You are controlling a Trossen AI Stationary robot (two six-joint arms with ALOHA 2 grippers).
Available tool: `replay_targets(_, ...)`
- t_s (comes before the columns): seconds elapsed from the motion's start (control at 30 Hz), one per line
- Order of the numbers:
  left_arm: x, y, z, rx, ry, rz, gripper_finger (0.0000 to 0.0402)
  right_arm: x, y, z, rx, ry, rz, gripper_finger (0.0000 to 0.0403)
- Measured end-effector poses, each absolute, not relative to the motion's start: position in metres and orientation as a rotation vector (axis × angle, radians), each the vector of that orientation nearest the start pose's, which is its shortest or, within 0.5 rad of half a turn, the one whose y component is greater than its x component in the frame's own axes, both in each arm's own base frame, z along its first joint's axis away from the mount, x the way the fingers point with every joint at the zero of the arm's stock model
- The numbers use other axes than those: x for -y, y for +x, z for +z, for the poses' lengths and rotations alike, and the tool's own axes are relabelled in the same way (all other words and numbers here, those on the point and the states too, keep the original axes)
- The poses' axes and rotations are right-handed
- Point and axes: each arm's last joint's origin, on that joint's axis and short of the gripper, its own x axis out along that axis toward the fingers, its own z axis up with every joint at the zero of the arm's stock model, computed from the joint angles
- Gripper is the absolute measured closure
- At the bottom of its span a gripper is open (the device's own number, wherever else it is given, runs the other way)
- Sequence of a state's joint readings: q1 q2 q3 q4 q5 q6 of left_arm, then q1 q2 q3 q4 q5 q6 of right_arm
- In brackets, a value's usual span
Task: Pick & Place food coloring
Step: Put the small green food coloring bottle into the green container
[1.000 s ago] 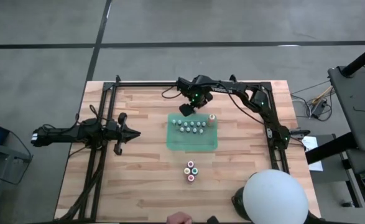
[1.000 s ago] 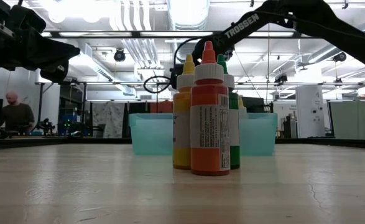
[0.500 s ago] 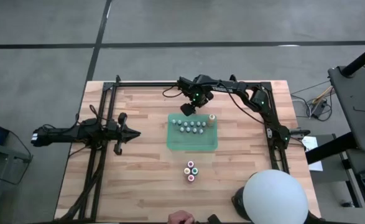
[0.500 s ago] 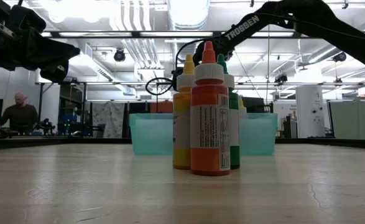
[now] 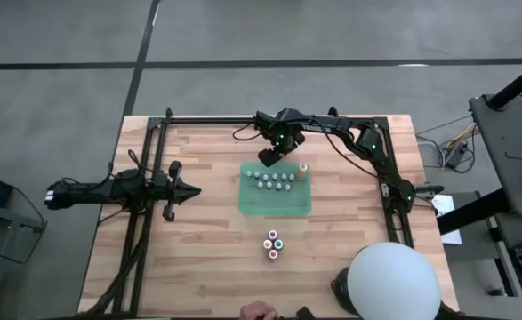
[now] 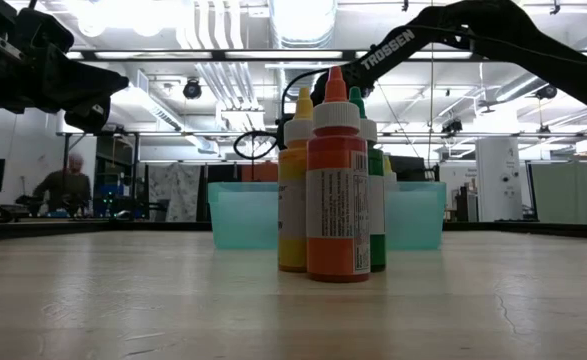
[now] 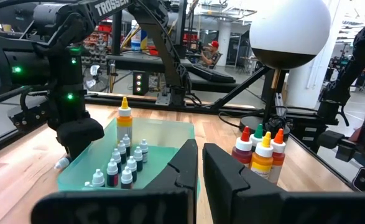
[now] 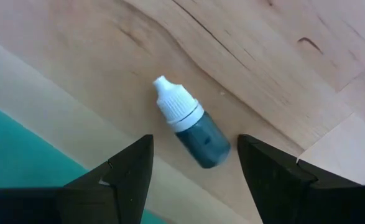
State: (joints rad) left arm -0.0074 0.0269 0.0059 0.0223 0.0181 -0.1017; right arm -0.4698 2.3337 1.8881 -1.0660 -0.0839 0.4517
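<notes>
Reaching down at the table's [image 5: 198, 258] far side, the right gripper [image 8: 191, 163] is spread wide over a tiny bottle [image 8: 191, 127] lying flat just beside the green tray [image 5: 275, 203]. It should drop straight and pinch the body. The left gripper [image 7: 199, 165] waits, pressed together. "TROSSEN" shows on the arm [image 6: 385, 50].

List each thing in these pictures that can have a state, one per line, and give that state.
Right claw: open, above the small dark bottle.
Small dark bottle: lying on its side on the wooden table, capped, beside the tray.
Left claw: shut, empty, waiting at the table's left.
Teal tray: holds upright small bottles.
Yellow dropper bottle: upright in the tray.
Four larger bottles: upright, clustered outside the tray.
</notes>
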Motion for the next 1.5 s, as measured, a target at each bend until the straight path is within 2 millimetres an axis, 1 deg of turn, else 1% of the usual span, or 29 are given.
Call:
replay_targets(0.3,0.0012,0.0990,0.1657,0.000,-0.101,-0.025,0.0401,0.2041,0.4066,0.1464,-1.391,0.767,-0.636,0.0203)
replay_targets(0.5,0.0012,0.0990,0.1656,0.000,-0.102,-0.025,0.0401,0.2040,0.4065,0.1463,-1.418,0.667,-0.552,0.0215)
replay_targets(0.67,0.0012,0.0990,0.1657,0.000,-0.102,-0.024,0.0401,0.2036,0.4068,0.1463,-1.446,0.532,-0.426,0.0216)
replay_targets(0.8,0.0012,0.0990,0.1657,0.000,-0.101,-0.025,0.0401,0.2037,0.4069,0.1463,-1.457,0.458,-0.357,0.0216)
replay_targets(1.1,0.0012,0.0990,0.1656,0.000,-0.101,-0.025,0.0401,0.2037,0.4069,0.1463,-1.461,0.427,-0.330,0.0218)
replay_targets(1.23,0.0012,0.0990,0.1656,0.000,-0.102,-0.025,0.0401,0.2041,0.4068,0.1463,-1.462,0.421,-0.327,0.0237)
replay_targets(1.5,0.0013,0.0990,0.1656,0.000,-0.101,-0.026,0.0401,0.2053,0.4081,0.1477,-1.449,0.402,-0.314,0.0308)
